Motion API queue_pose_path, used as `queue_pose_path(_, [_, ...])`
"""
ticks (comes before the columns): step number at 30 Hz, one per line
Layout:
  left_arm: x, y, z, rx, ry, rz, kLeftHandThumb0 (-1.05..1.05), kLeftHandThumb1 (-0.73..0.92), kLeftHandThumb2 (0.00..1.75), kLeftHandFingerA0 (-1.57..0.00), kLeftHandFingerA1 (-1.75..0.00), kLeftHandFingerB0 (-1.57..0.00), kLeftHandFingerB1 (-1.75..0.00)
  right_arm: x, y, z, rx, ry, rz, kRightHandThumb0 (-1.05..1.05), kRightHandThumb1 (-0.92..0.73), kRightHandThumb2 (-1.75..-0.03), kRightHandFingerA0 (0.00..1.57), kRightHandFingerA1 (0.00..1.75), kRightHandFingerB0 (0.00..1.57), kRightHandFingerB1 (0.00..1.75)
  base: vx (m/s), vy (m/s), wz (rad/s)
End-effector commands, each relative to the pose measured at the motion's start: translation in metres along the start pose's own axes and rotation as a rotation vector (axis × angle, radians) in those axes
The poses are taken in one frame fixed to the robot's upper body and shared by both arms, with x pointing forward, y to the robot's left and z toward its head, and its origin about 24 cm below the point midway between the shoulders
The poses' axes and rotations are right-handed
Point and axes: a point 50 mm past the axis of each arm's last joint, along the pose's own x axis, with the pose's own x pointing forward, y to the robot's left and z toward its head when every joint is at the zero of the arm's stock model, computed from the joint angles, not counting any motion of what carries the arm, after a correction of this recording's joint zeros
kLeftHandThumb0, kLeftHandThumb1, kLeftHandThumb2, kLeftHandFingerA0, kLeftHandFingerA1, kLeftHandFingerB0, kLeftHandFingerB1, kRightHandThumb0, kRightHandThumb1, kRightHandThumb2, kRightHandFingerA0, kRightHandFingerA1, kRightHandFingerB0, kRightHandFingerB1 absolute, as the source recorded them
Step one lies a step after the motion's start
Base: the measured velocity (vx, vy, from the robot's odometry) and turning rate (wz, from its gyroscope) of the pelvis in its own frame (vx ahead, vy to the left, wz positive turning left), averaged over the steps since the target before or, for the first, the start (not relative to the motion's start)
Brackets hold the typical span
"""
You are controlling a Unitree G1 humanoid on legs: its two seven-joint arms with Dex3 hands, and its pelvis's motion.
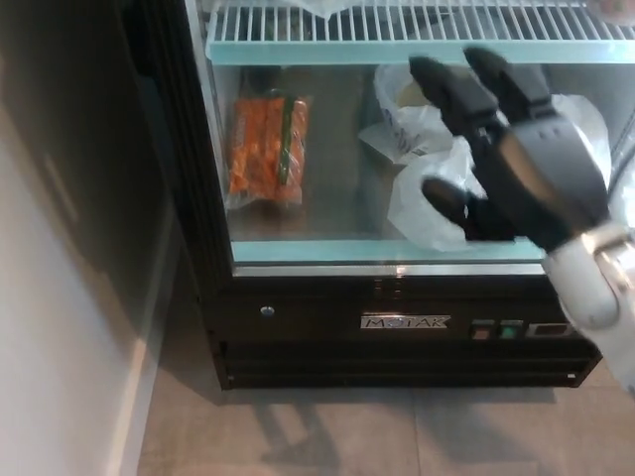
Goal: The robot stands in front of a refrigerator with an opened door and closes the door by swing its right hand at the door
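Right robot hand (516,164) (fingers spread, empty) hides part of the white bags (427,188) behind the refrigerator door (397,297).

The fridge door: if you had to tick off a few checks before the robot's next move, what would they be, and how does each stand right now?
1. Door shut against the fridge: cannot tell; the front looks flush and square to the camera, but the glass door barely shows.
2. Right hand holding nothing: ok; fingers apart, raised in front of the shelves.
3. Nothing sticking out past the front: ok; the bag of carrots and the white plastic bags sit back on the lower shelf.
4. Left hand clear: cannot tell; it is not in view.
5. Floor in front clear of obstacles: ok in the part shown.
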Motion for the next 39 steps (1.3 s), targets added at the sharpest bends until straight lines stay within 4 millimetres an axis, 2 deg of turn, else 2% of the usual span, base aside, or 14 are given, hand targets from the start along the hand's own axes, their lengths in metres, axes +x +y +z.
queue_pose_path(1, [-0.002, 0.002, -0.008, 0.011, 0.014, -0.014, -0.54, 0.61, 0.96, -0.34, -0.61, -0.25, -0.54, -0.056, 0.013, -0.009, 0.079, 0.050, 0.029, -0.67, -0.73, -1.06, 0.03, 0.34, 0.03, 0.32, 0.00, 0.000, 0.00])
queue_pose_path(8, [-0.003, 0.001, -0.009, 0.014, 0.013, -0.019, -0.55, 0.61, 0.97, -0.35, -0.61, -0.25, -0.53, -0.102, 0.031, -0.019, 0.133, 0.146, 0.066, -0.67, -0.71, -1.03, 0.02, 0.38, 0.04, 0.35, 0.00, 0.000, 0.00])
queue_pose_path(9, [-0.003, 0.001, -0.010, 0.000, 0.017, -0.019, -0.54, 0.60, 0.96, -0.33, -0.60, -0.24, -0.53, -0.117, 0.040, -0.022, 0.137, 0.173, 0.091, -0.63, -0.92, -0.66, 0.13, 0.29, 0.13, 0.27, 0.00, 0.000, 0.00])
queue_pose_path(10, [-0.003, 0.001, -0.010, -0.006, 0.019, -0.020, -0.52, 0.60, 0.96, -0.34, -0.60, -0.24, -0.52, -0.135, 0.049, -0.027, 0.133, 0.218, 0.128, -0.33, -0.61, -1.13, 0.00, 0.48, 0.00, 0.47, 0.00, 0.000, 0.00])
queue_pose_path(12, [-0.003, 0.001, -0.011, -0.008, 0.018, -0.022, -0.51, 0.60, 0.96, -0.35, -0.61, -0.24, -0.53, -0.164, 0.062, -0.036, 0.130, 0.294, 0.191, -0.33, -0.61, -1.13, 0.00, 0.48, 0.00, 0.47, 0.00, 0.000, 0.00])
queue_pose_path(13, [-0.003, 0.001, -0.010, -0.007, 0.017, -0.022, -0.52, 0.60, 0.97, -0.35, -0.62, -0.25, -0.53, -0.171, 0.065, -0.038, 0.134, 0.317, 0.215, -0.64, -0.92, -0.69, 0.12, 0.27, 0.13, 0.27, 0.00, 0.000, 0.00])
queue_pose_path(15, [-0.003, 0.002, -0.011, -0.006, 0.018, -0.020, -0.53, 0.61, 0.96, -0.35, -0.61, -0.26, -0.53, -0.183, 0.069, -0.042, 0.140, 0.372, 0.283, -0.33, -0.59, -1.14, 0.00, 0.48, 0.00, 0.47, 0.00, 0.000, 0.00])
queue_pose_path(20, [-0.004, 0.002, -0.013, -0.005, 0.028, -0.016, -0.54, 0.61, 0.95, -0.33, -0.59, -0.25, -0.53, -0.223, 0.086, -0.060, 0.178, 0.668, 0.644, -0.70, -0.92, -0.69, 0.27, 0.33, 0.15, 0.27, 0.00, 0.000, 0.00])
queue_pose_path(23, [-0.005, 0.001, -0.016, 0.012, 0.038, -0.018, -0.55, 0.62, 0.96, -0.32, -0.58, -0.25, -0.52, -0.244, 0.095, -0.068, 0.173, 0.784, 0.749, -0.73, -0.92, -0.69, 0.25, 0.33, 0.16, 0.27, 0.00, 0.000, 0.00])
queue_pose_path(24, [-0.005, 0.000, -0.018, 0.015, 0.042, -0.022, -0.54, 0.62, 0.96, -0.32, -0.59, -0.23, -0.52, -0.251, 0.099, -0.071, 0.169, 0.826, 0.795, -0.35, -0.55, -1.11, 0.00, 0.47, 0.00, 0.47, 0.00, 0.000, 0.00])
queue_pose_path(25, [-0.006, -0.001, -0.020, 0.016, 0.046, -0.025, -0.54, 0.62, 0.96, -0.31, -0.59, -0.24, -0.52, -0.263, 0.104, -0.076, 0.162, 0.906, 0.880, -0.74, -0.74, -1.09, 0.08, 0.44, 0.01, 0.35, 0.00, 0.000, 0.00])
queue_pose_path(27, [-0.007, -0.003, -0.022, 0.016, 0.049, -0.027, -0.56, 0.61, 0.95, -0.29, -0.57, -0.24, -0.51, -0.276, 0.109, -0.083, 0.157, 1.014, 0.971, -0.34, -0.59, -1.12, 0.01, 0.48, 0.00, 0.47, 0.00, 0.000, 0.00])
queue_pose_path(28, [-0.007, -0.003, -0.022, 0.024, 0.053, -0.024, -0.57, 0.62, 0.96, -0.31, -0.57, -0.24, -0.51, -0.283, 0.110, -0.088, 0.171, 1.071, 0.984, -0.72, -0.72, -1.07, 0.04, 0.43, 0.06, 0.35, 0.00, 0.000, 0.00])
queue_pose_path(39, [-0.014, -0.016, -0.042, 0.012, 0.089, -0.042, -0.54, 0.63, 0.97, -0.34, -0.60, -0.25, -0.53, -0.359, 0.107, -0.092, 0.267, 1.496, 1.077, -0.70, -0.81, -1.13, 0.03, 0.37, 0.06, 0.42, 0.00, 0.000, 0.00])
